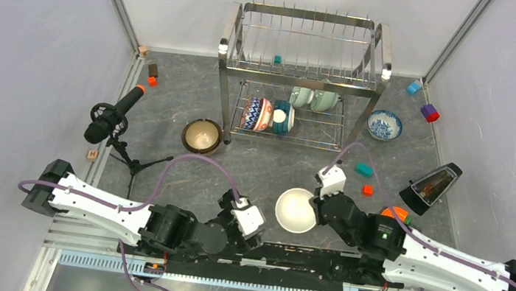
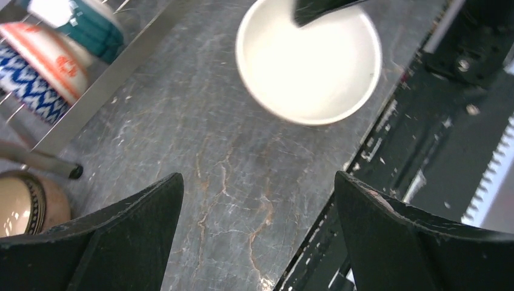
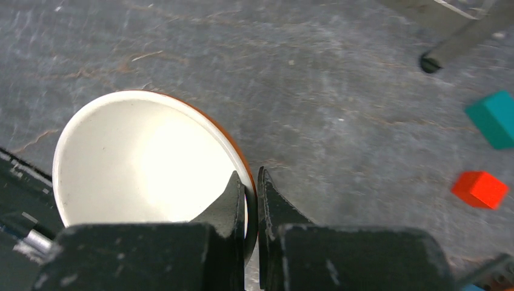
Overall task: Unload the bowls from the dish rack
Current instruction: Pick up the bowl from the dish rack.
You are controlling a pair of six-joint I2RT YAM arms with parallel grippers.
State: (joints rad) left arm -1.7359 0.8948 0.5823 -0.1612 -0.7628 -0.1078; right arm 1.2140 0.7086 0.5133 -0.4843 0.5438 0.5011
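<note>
The steel dish rack (image 1: 303,54) stands at the back centre. Its lower tier holds a red-and-blue patterned bowl (image 1: 257,113), a teal item (image 1: 283,117) and two pale green bowls (image 1: 313,99). A dark brown bowl (image 1: 201,135) and a blue-and-white bowl (image 1: 384,125) sit on the table. My right gripper (image 3: 251,185) is shut on the rim of a bowl, white inside and orange outside (image 3: 139,157), near the table's front (image 1: 295,209). I cannot tell whether it touches the table. My left gripper (image 2: 259,188) is open and empty, just left of that bowl (image 2: 309,60).
A microphone on a tripod (image 1: 113,119) stands at the left. A black wedge-shaped object (image 1: 429,187) is at the right. Small blocks lie about: teal (image 1: 364,170), red (image 1: 367,190), blue (image 1: 413,87), purple (image 1: 430,112). A rack leg (image 3: 451,48) is ahead.
</note>
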